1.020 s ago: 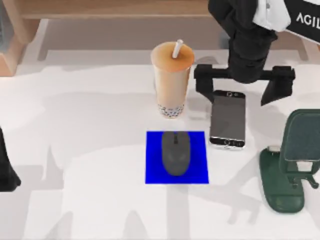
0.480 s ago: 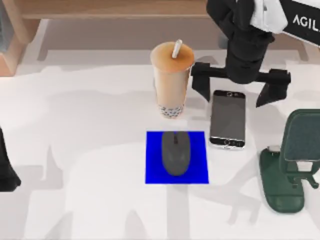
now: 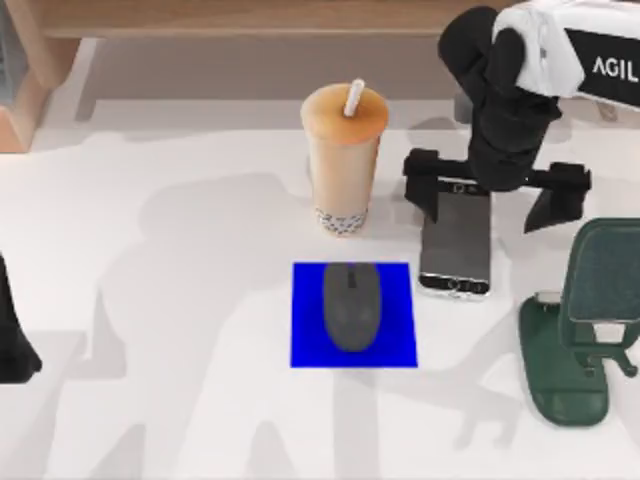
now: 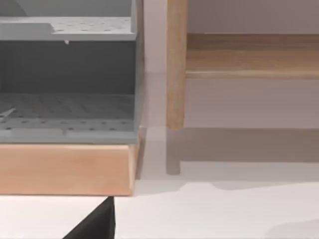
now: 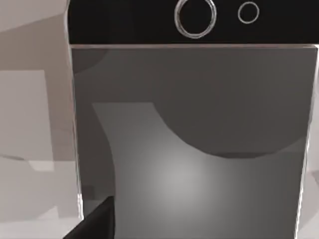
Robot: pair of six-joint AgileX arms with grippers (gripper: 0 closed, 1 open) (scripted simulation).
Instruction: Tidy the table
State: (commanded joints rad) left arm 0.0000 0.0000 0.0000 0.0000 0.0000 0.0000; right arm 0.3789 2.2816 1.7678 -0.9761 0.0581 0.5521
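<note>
The white table [image 3: 180, 300] carries a dark phone [image 3: 455, 245] lying flat at the right of centre. My right gripper [image 3: 492, 190] hangs open over the phone's far end. Its left finger [image 3: 425, 185] overlaps the phone's far left corner, and the other finger stands out past the phone's right side. In the right wrist view the phone [image 5: 189, 149] lies close below, with a black fingertip [image 5: 97, 224] at the frame's edge. My left arm [image 3: 10, 340] is parked at the table's left edge.
A bubble tea cup [image 3: 345, 160] with a straw stands left of the phone. A grey mouse [image 3: 351, 305] rests on a blue mat [image 3: 310, 345]. A green phone stand [image 3: 585, 330] sits at the right. A wooden rack [image 4: 70, 164] is behind the table at the left.
My right gripper first shifted slightly left, then came forward and down over the phone's far end. The objects on the table have not moved.
</note>
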